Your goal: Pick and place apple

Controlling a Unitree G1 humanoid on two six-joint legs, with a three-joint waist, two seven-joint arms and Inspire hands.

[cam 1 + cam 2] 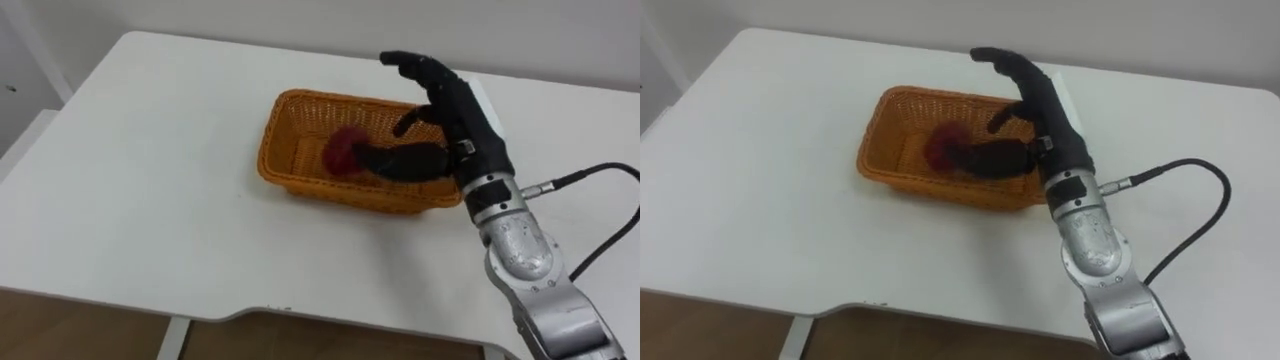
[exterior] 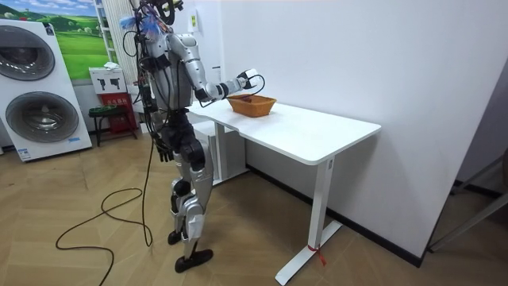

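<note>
I am observing the right hand (image 1: 455, 110) hanging over the wicker basket (image 1: 300, 182) on the white table (image 1: 150, 200), with its fingers released and outstretched, grasping nothing. The apple (image 1: 340, 150) is lying inside the basket, just at the thumb's tip and below the outstretched fingers.

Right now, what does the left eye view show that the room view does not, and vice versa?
Left eye view: a red apple inside the orange woven basket, beside the thumb of the open black right hand. Room view: the robot standing at the white table's end, two white washing machines behind it. Both: basket, table and the right hand over the basket.
</note>
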